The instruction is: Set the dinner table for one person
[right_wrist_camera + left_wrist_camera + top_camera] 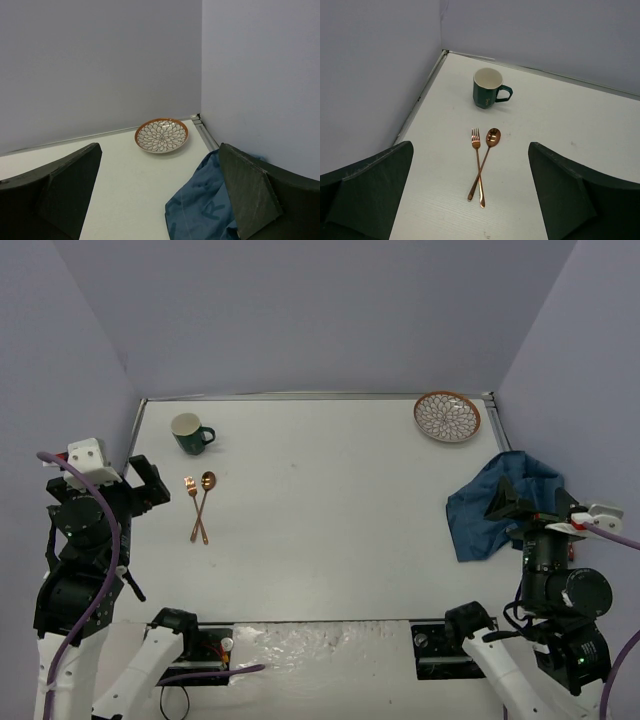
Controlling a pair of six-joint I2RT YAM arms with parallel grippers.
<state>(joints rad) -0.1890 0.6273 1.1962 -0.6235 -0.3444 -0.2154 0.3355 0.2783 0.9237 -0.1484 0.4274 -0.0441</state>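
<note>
Count on the tabletop (320, 540): 1 green mug (190, 433), far-left corner; 1 copper fork (190, 484) and 1 copper spoon (208, 480), crossed, near left edge; 1 patterned plate (447, 416), far-right corner; 1 blue cloth (497, 502), right edge. Five items total.

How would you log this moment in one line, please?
left gripper open | right gripper open | fork, spoon crossed near mug | plate far-right corner | dinner table unset

Black-and-white arms (72, 598), purple cables (215, 672)
</note>
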